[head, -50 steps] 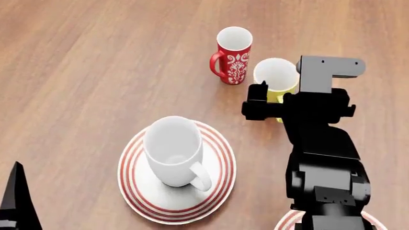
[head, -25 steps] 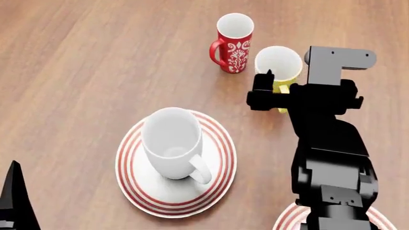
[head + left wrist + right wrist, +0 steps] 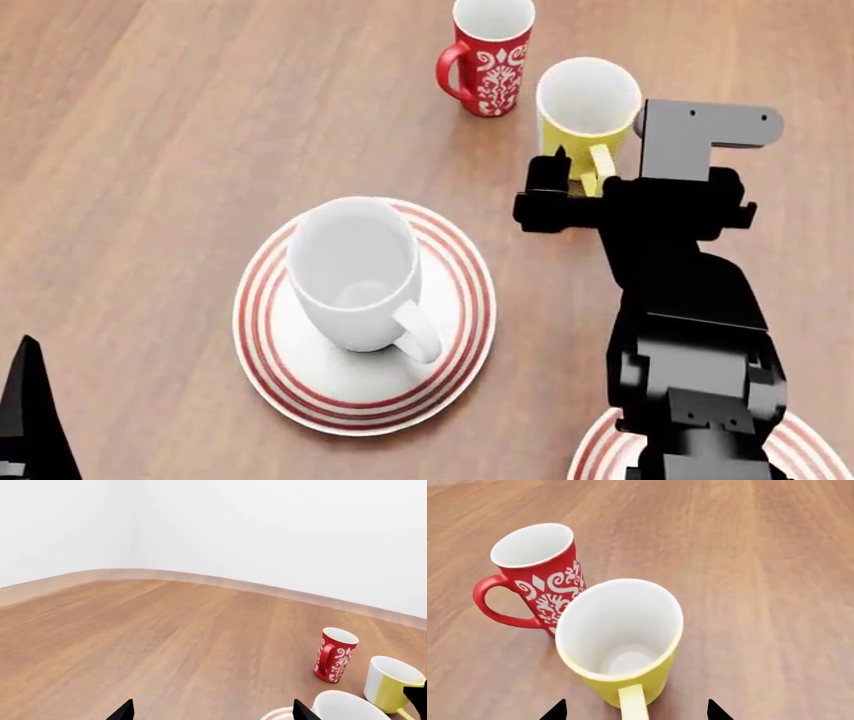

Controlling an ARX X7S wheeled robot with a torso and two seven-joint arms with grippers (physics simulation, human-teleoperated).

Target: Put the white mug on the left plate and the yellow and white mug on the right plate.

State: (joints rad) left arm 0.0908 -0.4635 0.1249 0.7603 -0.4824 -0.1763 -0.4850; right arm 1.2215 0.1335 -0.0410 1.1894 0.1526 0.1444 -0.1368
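The white mug (image 3: 350,268) stands upright on the left plate (image 3: 274,345), its handle toward me. Farther back, the yellow and white mug (image 3: 587,100) stands on the wood, with its handle (image 3: 634,705) pointing at my right gripper (image 3: 635,712). That gripper is open, and the handle lies between its fingertips (image 3: 557,712) without being touched. The right plate (image 3: 597,455) peeks out under my right arm at the near edge. My left gripper (image 3: 210,716) is open and holds nothing, well left of the white mug (image 3: 347,707).
A red mug with white pattern (image 3: 487,40) stands just left of and behind the yellow mug, almost touching it in the right wrist view. A wooden tabletop (image 3: 160,150) stretches to the left. A black tip of my left arm (image 3: 27,420) shows at the lower left.
The whole scene has slid up in the head view. More of the yellow mug now shows beyond my right gripper, and its handle has come into sight. The white mug stays on its plate.
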